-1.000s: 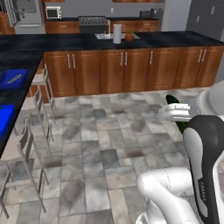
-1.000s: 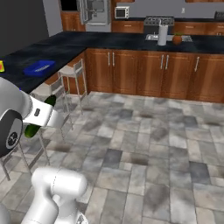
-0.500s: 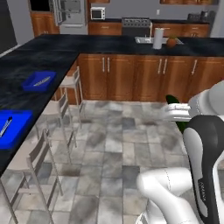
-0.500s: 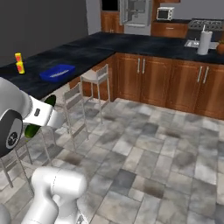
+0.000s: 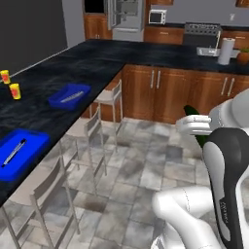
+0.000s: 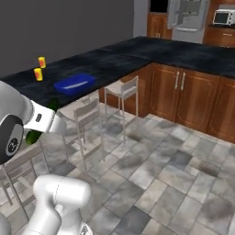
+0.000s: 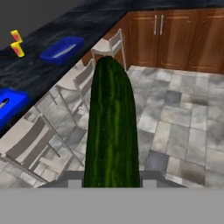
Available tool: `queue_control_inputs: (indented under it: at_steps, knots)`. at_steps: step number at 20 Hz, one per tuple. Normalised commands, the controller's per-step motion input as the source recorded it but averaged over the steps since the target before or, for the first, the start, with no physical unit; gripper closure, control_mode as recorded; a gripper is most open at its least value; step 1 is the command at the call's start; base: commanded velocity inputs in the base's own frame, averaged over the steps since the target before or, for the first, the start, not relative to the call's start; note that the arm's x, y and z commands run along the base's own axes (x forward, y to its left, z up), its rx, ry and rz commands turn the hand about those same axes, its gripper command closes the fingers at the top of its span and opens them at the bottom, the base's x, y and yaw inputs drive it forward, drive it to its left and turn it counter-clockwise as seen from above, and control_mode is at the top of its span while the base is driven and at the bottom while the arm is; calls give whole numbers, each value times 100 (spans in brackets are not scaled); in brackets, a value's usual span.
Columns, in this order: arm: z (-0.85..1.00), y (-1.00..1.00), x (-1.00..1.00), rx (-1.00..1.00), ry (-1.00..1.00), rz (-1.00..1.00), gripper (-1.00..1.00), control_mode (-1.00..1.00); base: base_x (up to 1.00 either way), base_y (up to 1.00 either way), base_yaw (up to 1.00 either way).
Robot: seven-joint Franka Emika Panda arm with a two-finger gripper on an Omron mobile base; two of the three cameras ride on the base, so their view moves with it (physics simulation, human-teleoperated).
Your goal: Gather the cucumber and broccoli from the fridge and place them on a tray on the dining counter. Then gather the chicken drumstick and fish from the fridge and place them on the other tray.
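My gripper is shut on the cucumber, a long dark green stick that points away from the hand. From the base, the cucumber pokes out above the white hand, over the tiled floor. The dining counter runs along the left with two blue trays on it, a far tray and a near tray, each holding a thin grey utensil. The far tray lies well ahead of the hand. The fridge stands at the back of the room. The broccoli, chicken drumstick and fish are out of view.
Metal chairs line the dining counter's edge between me and the trays. Two yellow-and-red bottles stand on the counter beyond the trays. Wooden cabinets run along the back under a black top, with a stove and paper towel roll.
The whole picture has swung as the base turned: the dining counter and trays have come further into view and the fridge has shifted right. The gripper still holds the cucumber.
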Motion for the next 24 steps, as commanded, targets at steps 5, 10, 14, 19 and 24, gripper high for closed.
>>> queue_control_inputs:
  at_steps: [5, 10, 14, 19, 24]
  knots:
    - [0, 0, 0, 0, 0, 0, 100, 100, 60, -49, 40]
    - [0, 0, 0, 0, 0, 0, 100, 100, 54, -50, 40]
    - [0, 0, 0, 0, 0, 0, 100, 100, 55, -51, 40]
    - [0, 0, 0, 0, 0, 0, 100, 100, 50, -52, 40]
    - [0, 0, 0, 0, 0, 0, 100, 100, 39, -56, 39]
